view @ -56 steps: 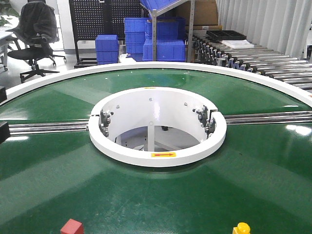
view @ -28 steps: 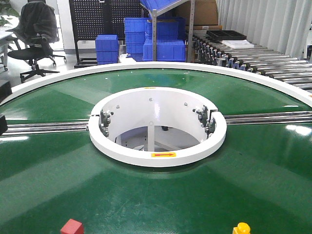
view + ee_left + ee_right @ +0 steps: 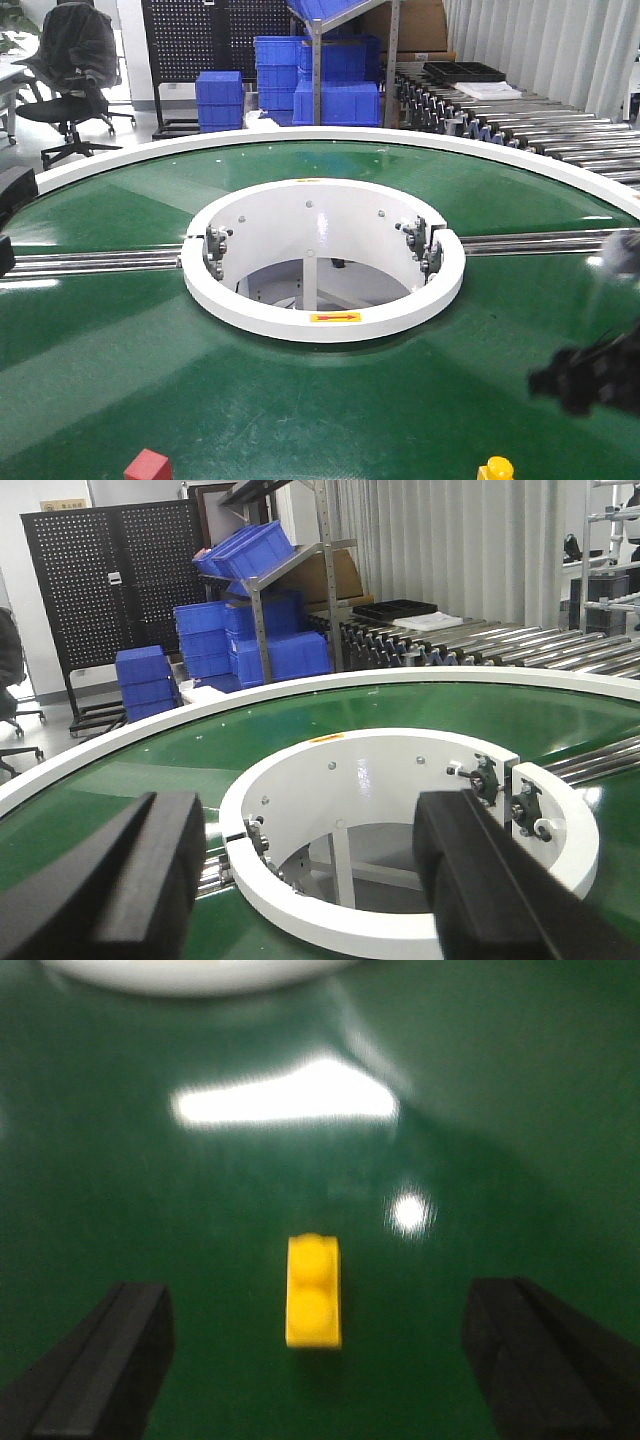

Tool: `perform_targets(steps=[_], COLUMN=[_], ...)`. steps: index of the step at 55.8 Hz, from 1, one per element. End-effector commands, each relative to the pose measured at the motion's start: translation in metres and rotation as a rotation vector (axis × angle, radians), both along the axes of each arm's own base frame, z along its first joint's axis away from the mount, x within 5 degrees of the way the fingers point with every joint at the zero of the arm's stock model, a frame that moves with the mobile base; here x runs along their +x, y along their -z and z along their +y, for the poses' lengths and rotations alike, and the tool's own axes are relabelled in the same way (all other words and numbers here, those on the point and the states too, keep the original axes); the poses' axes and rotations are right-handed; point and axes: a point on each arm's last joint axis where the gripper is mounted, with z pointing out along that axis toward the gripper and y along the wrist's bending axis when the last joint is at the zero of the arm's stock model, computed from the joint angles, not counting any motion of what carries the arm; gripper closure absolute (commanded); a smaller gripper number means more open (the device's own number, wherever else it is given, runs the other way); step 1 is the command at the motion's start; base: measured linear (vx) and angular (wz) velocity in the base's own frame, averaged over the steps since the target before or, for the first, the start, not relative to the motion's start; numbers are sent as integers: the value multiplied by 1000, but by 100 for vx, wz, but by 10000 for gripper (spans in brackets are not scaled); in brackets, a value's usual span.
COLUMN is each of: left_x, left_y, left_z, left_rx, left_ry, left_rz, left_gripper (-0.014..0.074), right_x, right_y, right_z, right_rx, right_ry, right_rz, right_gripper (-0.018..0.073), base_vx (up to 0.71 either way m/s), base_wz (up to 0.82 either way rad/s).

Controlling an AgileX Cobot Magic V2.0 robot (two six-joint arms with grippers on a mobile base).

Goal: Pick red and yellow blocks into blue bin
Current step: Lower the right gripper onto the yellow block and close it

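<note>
Yellow block (image 3: 314, 1293): it lies flat on the green worktop (image 3: 300, 400), studs up. In my right wrist view it sits lengthwise, in line with the gap between my two fingers (image 3: 100, 1360) but well ahead of them, touching neither. From the front it is at the near edge, on the right.
Red block (image 3: 148, 466): it rests on the same worktop at the near edge, on the left, well apart from the yellow block.
Right pincer (image 3: 320, 1385): it is spread wide and holds nothing, still well above and short of the yellow block. In the front view my right arm (image 3: 595, 375) is only a dark blur over the worktop's right side.
Left pincer (image 3: 310, 880): it is spread wide and holds nothing, and it faces the white ring across the worktop.
White ring (image 3: 320, 320): it stands at the worktop's centre around an open hole. A yellow label (image 3: 335, 317) with a red arrow is on its near face.
Rails (image 3: 100, 262): these metal bars run out from the ring to the left and right.
Stacked blue bins (image 3: 335, 100): they are beyond the far rim, beside and under a shelf frame. I cannot tell which one is meant for the blocks.
Roller conveyor (image 3: 520, 120): it is behind the worktop, on the far right.
Office chair (image 3: 70, 70): it is in the far left background.
</note>
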Motion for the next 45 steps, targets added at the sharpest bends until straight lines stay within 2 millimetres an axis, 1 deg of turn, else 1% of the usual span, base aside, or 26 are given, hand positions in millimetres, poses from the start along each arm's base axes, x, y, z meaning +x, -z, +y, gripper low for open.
perform_targets(steps=[1,9,19,28,37,45], left_x=[-6,-6,-6,-6,-6,-6], left_y=[-20,-18,-18,-17,-15,-15], left_z=[2,2,2,2,1,1], left_rx=[-36,-32,-27,-20,-16,-16], left_ry=[-11,-7,-6,-3,0,0], left_rz=[-99,-83,-78,-65,-50,-48], left_gripper=[27,27,27,27,27,27], right_x=[18,36,47,56,65,76], right_y=[5,32,59,75,85,100], right_z=[1,4,25,28,29,31], right_rx=[2,-6,-70,-92,-89,-77], right_ry=[2,-2,-68,-50,-48,-36], right_rz=[6,99,181,217,203,200], right_gripper=[-25,-9,-5,-5,-5,-5], base_vx=[0,0,0,0,0,0], base_wz=[0,0,0,0,0,0])
